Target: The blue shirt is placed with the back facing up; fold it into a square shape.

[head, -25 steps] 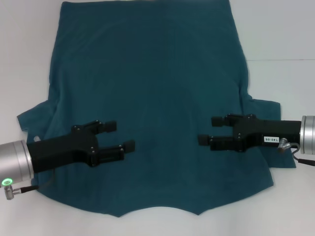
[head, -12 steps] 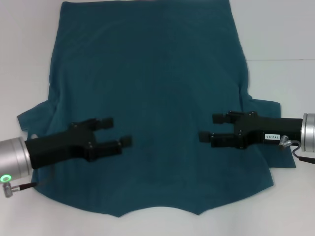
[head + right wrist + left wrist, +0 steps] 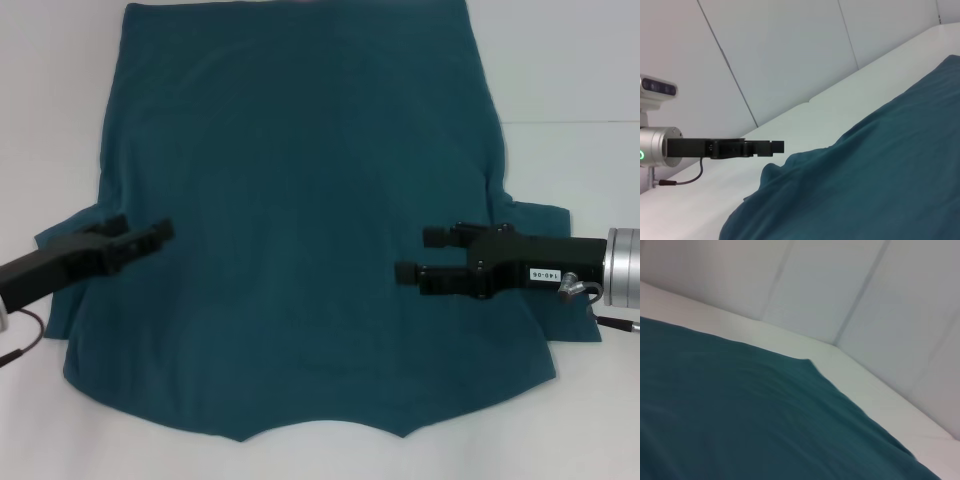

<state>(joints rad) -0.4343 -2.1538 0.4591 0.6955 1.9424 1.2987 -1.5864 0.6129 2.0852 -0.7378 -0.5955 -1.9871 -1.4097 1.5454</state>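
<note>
The blue shirt (image 3: 300, 200) lies spread flat, its hem far from me and its neckline notch at the near edge. It also shows in the left wrist view (image 3: 740, 415) and the right wrist view (image 3: 880, 175). My left gripper (image 3: 150, 232) is over the shirt's left side, just inside the left sleeve, and holds no cloth. It also shows in the right wrist view (image 3: 777, 146), raised above the cloth. My right gripper (image 3: 412, 253) is open and empty over the shirt's right side, just inside the right sleeve, pointing toward the middle.
The shirt rests on a white table (image 3: 570, 100) with bare surface on both sides. White wall panels (image 3: 790, 50) stand behind the table.
My left gripper has drawn back to the left, from over the shirt's lower left body to just inside the left sleeve. My right gripper has edged slightly toward the middle.
</note>
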